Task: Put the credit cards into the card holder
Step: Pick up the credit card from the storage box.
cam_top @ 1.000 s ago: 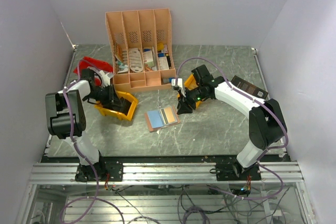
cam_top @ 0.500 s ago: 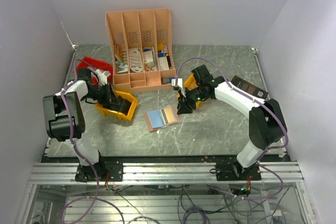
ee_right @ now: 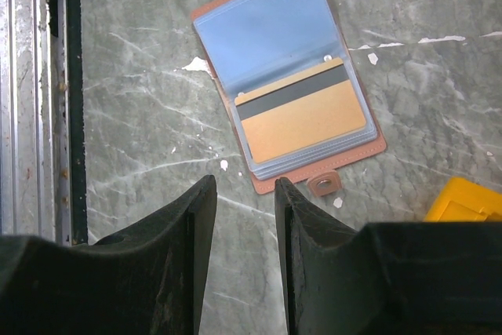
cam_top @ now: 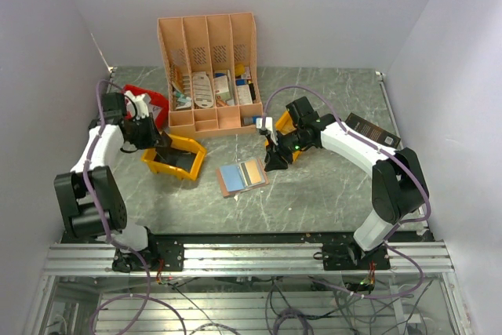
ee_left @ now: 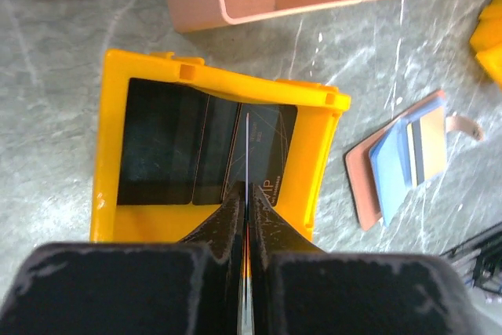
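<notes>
The card holder (cam_top: pixel 241 176) lies open on the table, tan-brown with bluish clear pockets (ee_right: pixel 271 33); an orange card with a black stripe (ee_right: pixel 302 115) sits in one pocket. My left gripper (ee_left: pixel 248 190) is shut on a credit card (ee_left: pixel 248 147), seen edge-on as a thin pale line, above the yellow tray (ee_left: pixel 110 154). Dark cards (ee_left: pixel 165 143) lie flat in that tray. In the top view the left gripper (cam_top: pixel 165 143) hangs over the tray (cam_top: pixel 169 171). My right gripper (ee_right: pixel 245 186) stands open and empty just short of the holder's right edge, also in the top view (cam_top: pixel 274 164).
A peach slotted organiser (cam_top: pixel 208 68) stands at the back, with a red object (cam_top: pixel 143 95) to its left. A second yellow tray (cam_top: pixel 284 125) sits under the right arm. A black book (cam_top: pixel 372 129) lies at the right. The holder's snap tab (ee_right: pixel 323 184) points toward my right fingers.
The left gripper has closed onto the thin card, and the left arm's elbow has swung toward the front and to the left. The right arm and the card holder have stayed put.
</notes>
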Motion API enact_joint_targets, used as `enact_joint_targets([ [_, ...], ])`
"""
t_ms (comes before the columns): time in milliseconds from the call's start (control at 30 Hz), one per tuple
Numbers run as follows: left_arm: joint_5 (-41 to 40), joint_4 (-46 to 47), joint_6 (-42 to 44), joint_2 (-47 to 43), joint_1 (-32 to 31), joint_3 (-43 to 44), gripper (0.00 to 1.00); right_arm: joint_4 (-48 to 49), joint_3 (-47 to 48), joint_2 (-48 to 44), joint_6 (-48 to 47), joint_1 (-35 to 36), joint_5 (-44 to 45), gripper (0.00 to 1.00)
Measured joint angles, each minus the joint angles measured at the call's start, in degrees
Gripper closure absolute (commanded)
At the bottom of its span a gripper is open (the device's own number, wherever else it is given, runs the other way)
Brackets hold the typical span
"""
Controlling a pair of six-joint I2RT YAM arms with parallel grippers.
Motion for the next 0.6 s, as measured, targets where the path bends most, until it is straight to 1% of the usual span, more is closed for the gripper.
enact_joint_targets([
  [200,-4.48,-0.31,-6.95,-9.94,-0.07,0.02,0.93,-0.57,0.33,0.00,-0.42,0.00,-1.20,0.64],
  [267,-4.57,-0.17,-9.35,-14.05,-0.31,-0.04,0.93,-0.85,0.37,0.00,-0.61,0.00,-1.86,0.64],
  [367,-3.80,2.45,-13.55,-21.33,-1.44,-1.73,0.93,-1.29,0.37,-0.02,-0.92,0.00,-3.15,0.63],
  [467,-2.82,8.55,-19.21,-29.24,-5.03,-6.64,0.93,-1.29,0.37,-0.48,-0.72,-0.33,-4.50,0.63],
  [600,-2.32,18.88,-26.88,-35.76,-13.07,-13.79,0.93,0.07,0.37,-3.39,1.38,-2.29,-6.43,0.62],
])
